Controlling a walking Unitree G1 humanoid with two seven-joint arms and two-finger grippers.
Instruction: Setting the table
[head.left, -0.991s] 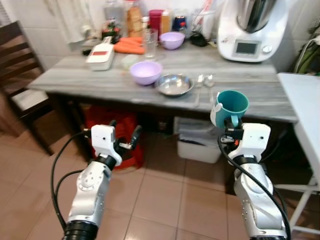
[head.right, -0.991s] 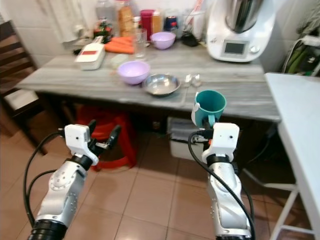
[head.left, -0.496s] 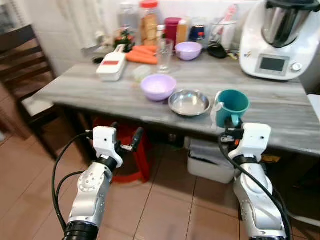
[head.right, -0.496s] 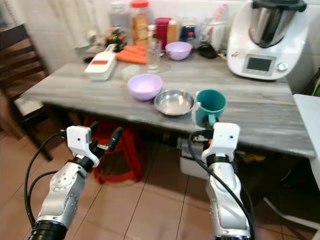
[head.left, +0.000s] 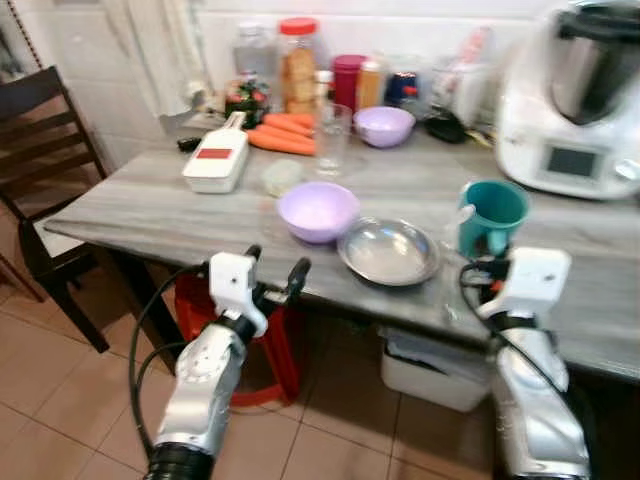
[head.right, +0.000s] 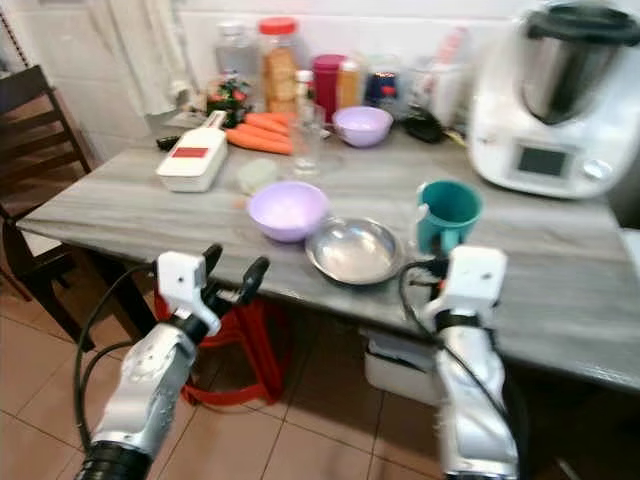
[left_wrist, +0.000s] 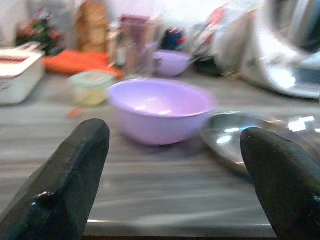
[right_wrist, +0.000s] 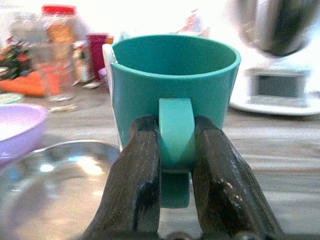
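Note:
My right gripper (head.left: 490, 262) is shut on the handle of a teal mug (head.left: 491, 215), holding it upright above the grey table (head.left: 150, 190), just right of the steel bowl (head.left: 389, 252). The right wrist view shows both fingers (right_wrist: 137, 190) clamped on the mug's handle (right_wrist: 175, 135). My left gripper (head.left: 276, 282) is open with nothing in it, level with the table's front edge. It faces a lilac bowl (left_wrist: 160, 107) standing left of the steel bowl.
At the back of the table stand jars and bottles (head.left: 298, 75), carrots (head.left: 285, 135), a drinking glass (head.left: 333, 137), a small lilac bowl (head.left: 384, 124), a white grater box (head.left: 216, 164) and a white kitchen machine (head.left: 578, 105). A dark wooden chair (head.left: 45, 150) stands left. A red stool (head.left: 270, 340) sits under the table.
The camera has come closer to the table and shifted; the table looms larger. Both grippers now reach the table's front edge, the mug still held.

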